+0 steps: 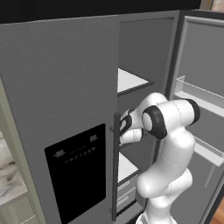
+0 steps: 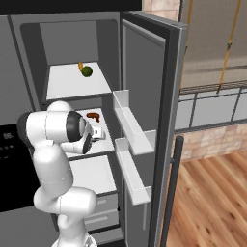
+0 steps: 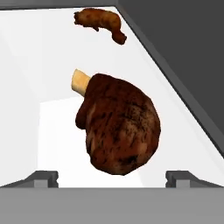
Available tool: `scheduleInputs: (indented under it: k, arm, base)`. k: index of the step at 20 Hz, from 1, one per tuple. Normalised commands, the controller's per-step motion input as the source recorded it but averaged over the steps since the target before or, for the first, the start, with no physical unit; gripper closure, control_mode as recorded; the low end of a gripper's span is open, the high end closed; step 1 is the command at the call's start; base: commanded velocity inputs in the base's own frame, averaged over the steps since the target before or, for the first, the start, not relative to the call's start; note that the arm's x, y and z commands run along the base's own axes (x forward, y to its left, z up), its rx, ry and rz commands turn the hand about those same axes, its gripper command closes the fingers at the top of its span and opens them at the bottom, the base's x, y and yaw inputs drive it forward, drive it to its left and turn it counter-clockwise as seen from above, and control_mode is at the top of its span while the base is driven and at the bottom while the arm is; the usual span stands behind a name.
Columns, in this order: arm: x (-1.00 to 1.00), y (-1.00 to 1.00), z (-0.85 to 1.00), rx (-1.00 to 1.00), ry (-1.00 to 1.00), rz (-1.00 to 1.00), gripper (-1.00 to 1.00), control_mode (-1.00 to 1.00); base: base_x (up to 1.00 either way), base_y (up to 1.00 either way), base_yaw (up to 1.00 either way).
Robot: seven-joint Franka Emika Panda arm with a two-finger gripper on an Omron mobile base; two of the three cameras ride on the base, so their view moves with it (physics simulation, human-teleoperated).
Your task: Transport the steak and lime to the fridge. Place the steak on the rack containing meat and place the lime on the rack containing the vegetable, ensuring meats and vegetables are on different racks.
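Steak lies on the white middle rack of the fridge, with another browned meat piece further back on the same rack. Gripper sits just short of it, jaws apart, nothing held. Looks like the steak placement is done. Lime is on the upper rack, beside something orange. Next: back the arm out without nudging the steak.
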Motion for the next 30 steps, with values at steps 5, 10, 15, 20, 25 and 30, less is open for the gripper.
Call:
scheduleInputs:
  k: [5, 10, 15, 20, 25, 30]
  arm:
    - [-0.67, 0.01, 0.34, 0.0, -0.19, -0.01, -1.0, -1.0]
    - [-0.95, 0.0, 0.53, 0.0, -0.2, -0.01, -1.0, -1.0]
    - [-0.82, 0.0, 0.96, 0.01, -0.16, 0.0, -1.0, -1.0]
    - [-0.64, 0.0, 1.0, 0.0, -0.11, -0.01, -1.0, -1.0]
    - [-0.66, 0.0, 0.93, 0.0, 0.0, -0.01, -1.0, -1.0]
    - [-0.7, -0.03, 0.81, 0.01, 0.01, 0.0, -1.0, -1.0]
  base:
    - [0.0, 0.0, 0.0]
    - [0.0, 0.0, 0.0]
    - [0.0, 0.0, 0.0]
    - [0.0, 0.0, 0.0]
    - [0.0, 0.0, 0.0]
    - [0.0, 0.0, 0.0]
